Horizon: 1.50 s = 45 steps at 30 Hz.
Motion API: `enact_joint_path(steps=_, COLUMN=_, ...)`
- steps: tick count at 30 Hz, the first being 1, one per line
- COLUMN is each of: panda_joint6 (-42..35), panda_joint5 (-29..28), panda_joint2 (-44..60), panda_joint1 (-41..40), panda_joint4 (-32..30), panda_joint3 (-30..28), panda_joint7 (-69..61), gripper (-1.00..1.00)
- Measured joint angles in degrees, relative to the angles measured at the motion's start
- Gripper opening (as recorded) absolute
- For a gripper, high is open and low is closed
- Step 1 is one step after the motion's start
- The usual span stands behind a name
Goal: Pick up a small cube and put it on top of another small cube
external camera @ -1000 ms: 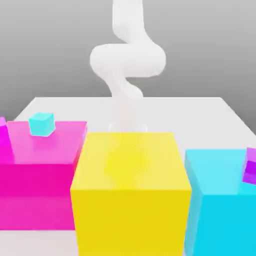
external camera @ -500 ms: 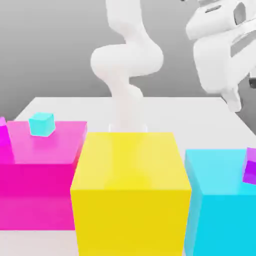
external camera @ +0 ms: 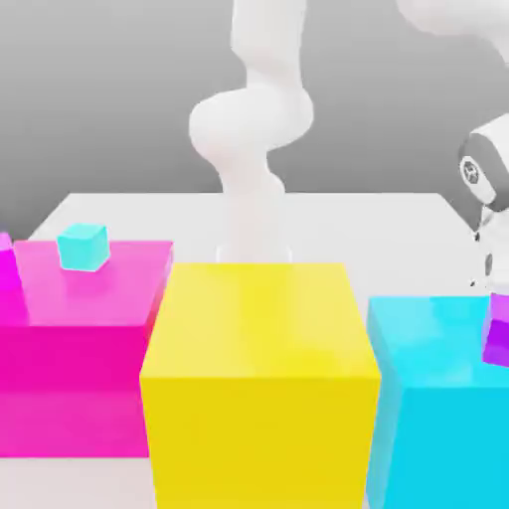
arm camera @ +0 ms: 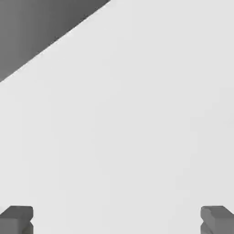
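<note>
A small cyan cube (external camera: pixel 82 248) rests on top of the large magenta block (external camera: pixel 89 318) at the exterior view's left. A small purple cube (external camera: pixel 498 338) sits on the large cyan block (external camera: pixel 432 398) at the right edge, partly cut off. Another small pink cube (external camera: pixel 5 260) peeks in at the left edge. My gripper (external camera: pixel 484 260) hangs at the right edge, just above and behind the purple cube. In the hand view my gripper (arm camera: pixel 117 221) is open, its two dark fingertips (arm camera: pixel 17 219) far apart over bare white table, with nothing between them.
A large yellow block (external camera: pixel 260 368) stands in the middle at the front, between the magenta and cyan blocks. The white arm (external camera: pixel 249 129) rises behind it from the white table (external camera: pixel 348 219). The table's far edge meets a grey background.
The hand came into view at the upper right, then dropped lower along the right edge toward the purple cube. The cubes have not moved. The fingers stay open.
</note>
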Motion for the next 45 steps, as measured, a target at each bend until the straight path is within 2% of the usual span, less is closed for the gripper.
enact_joint_path(steps=6, panda_joint6=0.98, panda_joint5=-2.59, panda_joint2=1.47, panda_joint1=5.73, panda_joint4=-5.65, panda_joint3=2.58, panda_joint7=12.76, gripper=0.0)
enact_joint_path(steps=8, panda_joint6=3.0, panda_joint5=-4.17, panda_joint2=1.65, panda_joint1=6.23, panda_joint4=-6.04, panda_joint3=1.53, panda_joint7=17.55, gripper=0.0)
enact_joint_path(steps=37, panda_joint6=38.76, panda_joint5=-29.44, panda_joint2=-0.67, panda_joint1=9.82, panda_joint4=-3.92, panda_joint3=-27.19, panda_joint7=88.36, gripper=0.0)
enact_joint_path(steps=39, panda_joint6=40.98, panda_joint5=-29.12, panda_joint2=-0.15, panda_joint1=10.85, panda_joint4=-4.52, panda_joint3=-26.52, panda_joint7=90.95, gripper=0.0)
enact_joint_path(steps=43, panda_joint6=47.11, panda_joint5=-24.45, panda_joint2=7.02, panda_joint1=7.89, panda_joint4=-3.2, panda_joint3=-22.03, panda_joint7=88.32, gripper=0.0)
enact_joint_path(steps=44, panda_joint6=48.63, panda_joint5=-23.6, panda_joint2=8.89, panda_joint1=6.91, panda_joint4=-2.81, panda_joint3=-20.82, panda_joint7=87.65, gripper=-1.0)
enact_joint_path(steps=45, panda_joint6=48.63, panda_joint5=-23.6, panda_joint2=8.89, panda_joint1=6.91, panda_joint4=-2.81, panda_joint3=-20.82, panda_joint7=87.65, gripper=-1.0)
